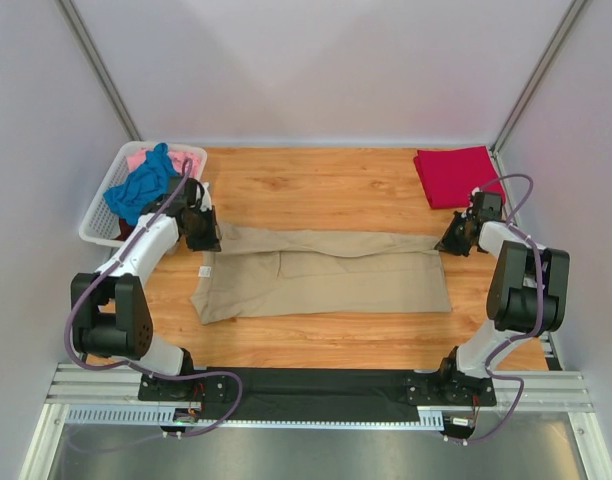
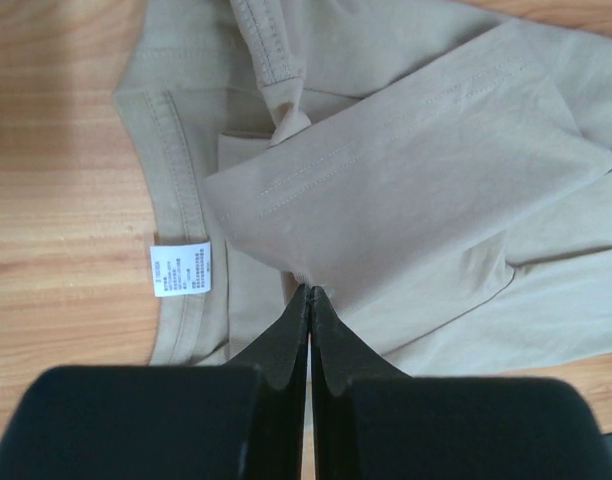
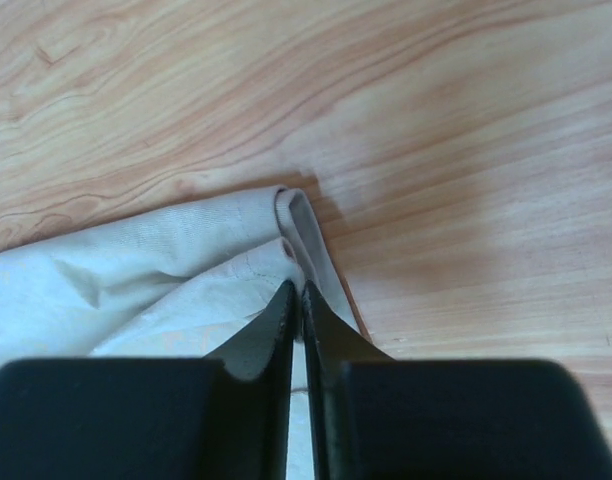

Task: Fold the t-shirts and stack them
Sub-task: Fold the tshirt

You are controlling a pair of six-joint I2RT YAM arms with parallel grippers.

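The tan t-shirt (image 1: 326, 275) lies spread across the middle of the wooden table, partly folded lengthwise. My left gripper (image 1: 201, 232) is shut on its far left edge; in the left wrist view the tan t-shirt (image 2: 406, 190) shows a folded sleeve and a white label (image 2: 180, 270), with the gripper (image 2: 310, 292) pinching cloth. My right gripper (image 1: 454, 240) is shut on the shirt's far right corner, as the right wrist view shows (image 3: 294, 288). A folded crimson t-shirt (image 1: 456, 174) lies at the back right. Blue (image 1: 141, 186) and pink (image 1: 143, 157) t-shirts sit in the basket.
The white lattice basket (image 1: 98, 215) stands at the back left, just beside my left arm. A dark cloth strip (image 1: 306, 385) lies along the near edge between the arm bases. Grey walls close in the table on three sides.
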